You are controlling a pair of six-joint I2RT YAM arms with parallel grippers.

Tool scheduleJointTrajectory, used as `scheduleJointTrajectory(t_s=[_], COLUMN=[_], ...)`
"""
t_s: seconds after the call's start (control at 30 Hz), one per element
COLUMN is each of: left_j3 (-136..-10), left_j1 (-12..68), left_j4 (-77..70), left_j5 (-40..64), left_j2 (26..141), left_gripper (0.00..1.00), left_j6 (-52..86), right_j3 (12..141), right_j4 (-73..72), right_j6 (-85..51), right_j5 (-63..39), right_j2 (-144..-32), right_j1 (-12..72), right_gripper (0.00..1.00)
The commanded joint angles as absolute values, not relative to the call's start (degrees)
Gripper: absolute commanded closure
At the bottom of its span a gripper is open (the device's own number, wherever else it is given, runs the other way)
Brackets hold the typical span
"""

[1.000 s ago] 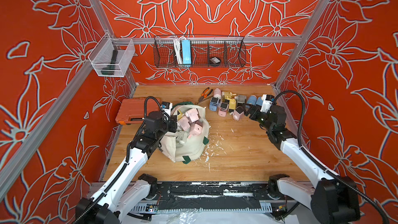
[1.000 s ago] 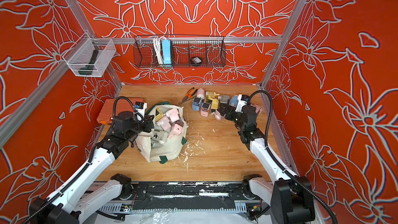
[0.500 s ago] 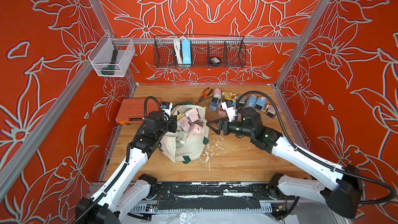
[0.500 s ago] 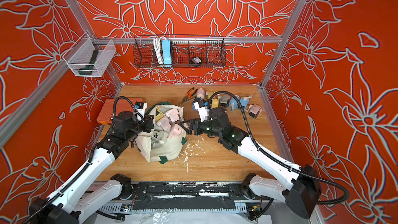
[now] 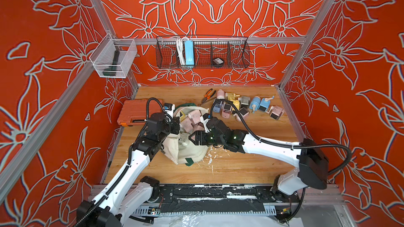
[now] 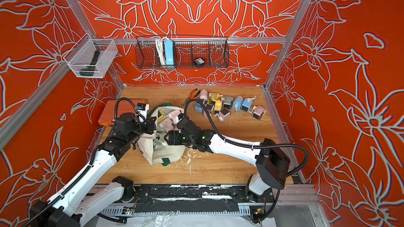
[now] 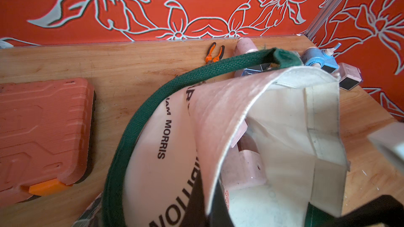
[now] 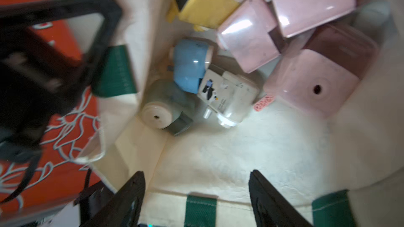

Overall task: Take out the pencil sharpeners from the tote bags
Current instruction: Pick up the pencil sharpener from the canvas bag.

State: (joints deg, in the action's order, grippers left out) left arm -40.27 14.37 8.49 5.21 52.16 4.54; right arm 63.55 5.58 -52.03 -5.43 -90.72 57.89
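Both angled down at the tote bag [image 5: 188, 156] — left end effector [image 5: 177, 126] clamps its rim, right end effector [image 5: 192, 138] gapes.

place: robot test cell | cue: aluminium frame [image 5: 273, 39], patterned walls [image 5: 207, 7]

arms [image 5: 140, 160]: white shells; joints [image 5: 312, 167]: black; cables [image 5: 336, 146]: black ribbed hoses; right hand [image 8: 195, 172]: black

The left arm [image 5: 136, 161] reaches up from the near edge, bent at the elbow. Its left gripper [image 5: 175, 126] is pinched tight on the rim of the tote bag [image 5: 192, 153]. The right arm [image 5: 274, 149] stretches low across from the other side. The right gripper [image 5: 192, 138] points toward the left one, its fingers [image 8: 270, 197] spread wide with nothing between them.
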Motion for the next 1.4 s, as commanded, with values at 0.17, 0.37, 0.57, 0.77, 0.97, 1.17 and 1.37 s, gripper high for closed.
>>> scheduleJointTrajectory(t_s=[0.17,0.37,0.57,0.77,0.97,1.17,1.37], left_j3=[-39.6,-39.6,-39.61,-39.57,-39.63,-39.59,-39.56], left_j1=[15.03,15.03,15.03,15.03,15.03,15.03,15.03], left_j4=[9.8,9.76,9.67,9.58,9.6,9.67,9.6], left_j5=[5.51,5.51,5.8,6.14,6.12,6.15,6.13], left_j2=[51.42,51.24,51.42,51.42,51.68,51.68,51.77], left_gripper=[1.0,1.0,1.0,1.0,1.0,1.0,1.0], left_j6=[4.97,4.93,5.01,4.92,4.92,4.92,4.87], right_j3=[72.26,76.5,79.52,78.64,78.4,79.45,79.38], right_j4=[17.23,24.5,30.8,26.89,24.21,22.65,20.2], right_j6=[-56.91,-59.76,-64.54,-66.89,-70.71,-72.66,-73.04], right_j5=[9.15,15.57,16.35,12.12,10.32,9.16,11.32], right_j2=[-99.3,-104.22,-107.75,-109.37,-110.46,-112.57,-113.63], right_j1=[57.62,57.05,55.17,53.43,51.87,50.53,50.29], right_gripper=[0.24,0.24,0.19,0.1,0.08,0.09,0.11])
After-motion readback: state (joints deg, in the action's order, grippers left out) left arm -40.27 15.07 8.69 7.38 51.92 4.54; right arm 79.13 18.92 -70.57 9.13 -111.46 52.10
